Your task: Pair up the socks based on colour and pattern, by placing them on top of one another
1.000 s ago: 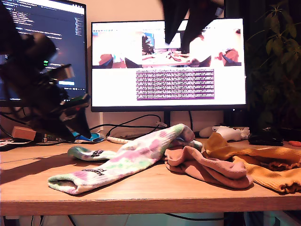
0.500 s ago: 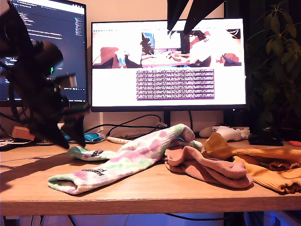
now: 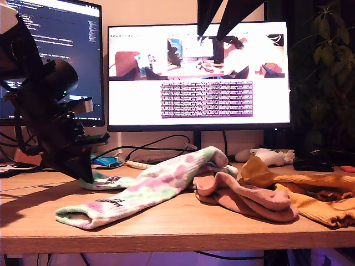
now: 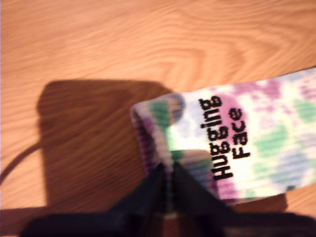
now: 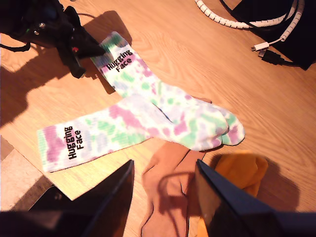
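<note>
Two tie-dye socks with black lettering lie crossed on the wooden desk: the front one (image 3: 138, 194) (image 5: 98, 133) and the back one (image 3: 113, 181) (image 5: 133, 74) (image 4: 256, 133). My first gripper (image 3: 87, 176) (image 4: 168, 170) (image 5: 96, 49) is down at the back sock's cuff and shut on its edge. The dusty pink socks (image 3: 244, 197) (image 5: 168, 182) lie bunched beside the toes. Mustard-yellow socks (image 3: 316, 194) (image 5: 242, 168) lie toward the exterior view's right. My second gripper (image 3: 222, 22) (image 5: 163, 197) hangs open high above the pile, holding nothing.
Two monitors (image 3: 199, 77) stand behind the socks, with cables (image 3: 150, 149) (image 5: 256, 24) along the back of the desk. A plant (image 3: 327, 66) fills the exterior view's right. The desk's front edge (image 3: 177, 241) runs just in front of the socks.
My first gripper has dropped and swung in to the back tie-dye sock's cuff. My second gripper rose slightly, then held still. The socks have barely moved.
</note>
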Available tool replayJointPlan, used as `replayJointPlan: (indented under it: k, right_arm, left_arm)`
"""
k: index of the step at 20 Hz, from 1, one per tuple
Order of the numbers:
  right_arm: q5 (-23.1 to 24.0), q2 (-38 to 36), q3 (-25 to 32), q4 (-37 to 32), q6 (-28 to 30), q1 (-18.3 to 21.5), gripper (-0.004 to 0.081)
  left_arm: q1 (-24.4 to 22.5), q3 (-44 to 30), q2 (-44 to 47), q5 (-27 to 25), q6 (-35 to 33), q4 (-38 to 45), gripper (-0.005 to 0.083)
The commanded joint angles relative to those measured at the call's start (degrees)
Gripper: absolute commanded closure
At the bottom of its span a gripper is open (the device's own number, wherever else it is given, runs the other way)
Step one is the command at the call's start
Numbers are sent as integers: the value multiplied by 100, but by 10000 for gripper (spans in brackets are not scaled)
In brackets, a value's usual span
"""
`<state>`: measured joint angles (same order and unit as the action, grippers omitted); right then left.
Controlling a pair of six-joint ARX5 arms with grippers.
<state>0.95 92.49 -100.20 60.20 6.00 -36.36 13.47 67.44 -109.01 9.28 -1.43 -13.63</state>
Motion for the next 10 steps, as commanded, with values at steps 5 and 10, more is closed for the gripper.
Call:
replayJointPlan:
  k: [5, 10]
  right_arm:
    - [-94, 81, 42, 33, 61, 13, 417]
    - [-651, 516, 46, 98, 166, 17, 417]
  left_arm:
    - [-101, 227, 343, -190, -4, -90, 794]
    - [-138, 229, 564, -529, -52, -446, 794]
